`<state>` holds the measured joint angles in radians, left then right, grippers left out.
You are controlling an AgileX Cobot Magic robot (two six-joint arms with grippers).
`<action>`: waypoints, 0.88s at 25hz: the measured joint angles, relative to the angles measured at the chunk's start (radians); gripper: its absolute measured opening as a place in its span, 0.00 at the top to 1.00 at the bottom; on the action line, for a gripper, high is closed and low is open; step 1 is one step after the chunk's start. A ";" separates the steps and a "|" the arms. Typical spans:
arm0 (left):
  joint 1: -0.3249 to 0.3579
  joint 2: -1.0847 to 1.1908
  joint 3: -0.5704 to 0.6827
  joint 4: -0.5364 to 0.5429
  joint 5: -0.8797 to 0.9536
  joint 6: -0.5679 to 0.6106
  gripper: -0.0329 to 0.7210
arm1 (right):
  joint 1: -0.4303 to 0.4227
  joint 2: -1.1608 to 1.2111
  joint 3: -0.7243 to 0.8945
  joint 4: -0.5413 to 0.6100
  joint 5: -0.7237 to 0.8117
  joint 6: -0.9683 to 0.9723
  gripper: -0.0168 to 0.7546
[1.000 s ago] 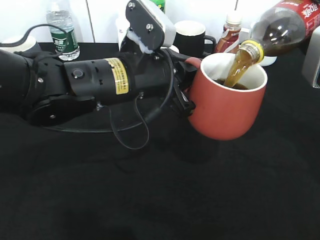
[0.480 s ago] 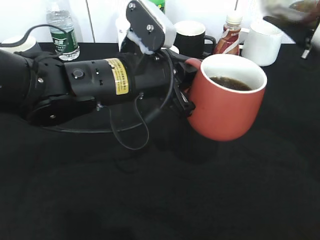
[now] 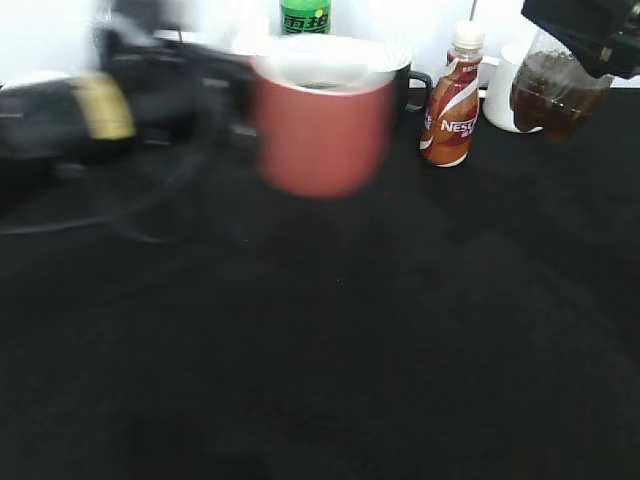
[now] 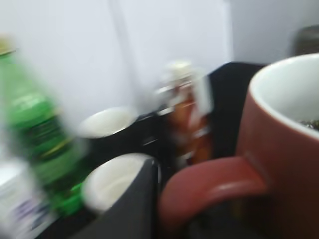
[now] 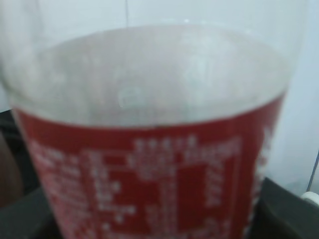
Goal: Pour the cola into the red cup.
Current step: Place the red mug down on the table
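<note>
The red cup [image 3: 320, 125] is blurred by motion, held off the table near the middle, with dark cola inside. My left gripper [image 3: 232, 112] is shut on its loop handle [image 4: 214, 186]. One dark finger [image 4: 132, 201] shows beside the handle in the left wrist view, and the cup's body [image 4: 286, 149] fills the right side there. The cola bottle [image 3: 555, 95] hangs upright at the top right, held by my right gripper [image 3: 590, 30]. Its red label [image 5: 149, 179] fills the right wrist view, and the fingers are mostly hidden there.
An orange-and-white Nescafe bottle [image 3: 452, 100] stands right of the cup. A white mug [image 3: 500, 90] is behind the cola bottle. A green bottle [image 3: 305, 15] and a black mug [image 3: 412, 80] stand at the back. The black cloth in front is bare.
Pouring has stopped. The cola bottle has been tipped back upright and moved to the far right. My left arm has swung the cup left and back, fast enough to blur.
</note>
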<state>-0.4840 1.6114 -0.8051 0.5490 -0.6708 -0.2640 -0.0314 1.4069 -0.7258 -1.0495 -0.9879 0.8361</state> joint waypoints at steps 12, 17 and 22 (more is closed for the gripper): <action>0.308 0.132 0.143 -0.169 -0.304 0.193 0.88 | 0.000 0.000 0.000 0.037 -0.003 0.006 0.34; 0.310 0.327 0.068 -0.305 -0.388 0.316 0.88 | 0.000 0.000 0.000 0.037 -0.004 0.006 0.34; 0.310 0.495 -0.073 -0.309 -0.407 0.319 0.88 | 0.000 0.000 0.000 0.037 -0.004 0.006 0.34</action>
<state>-0.1744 2.1065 -0.8782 0.2400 -1.0783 0.0554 -0.0314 1.4069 -0.7258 -1.0127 -0.9917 0.8418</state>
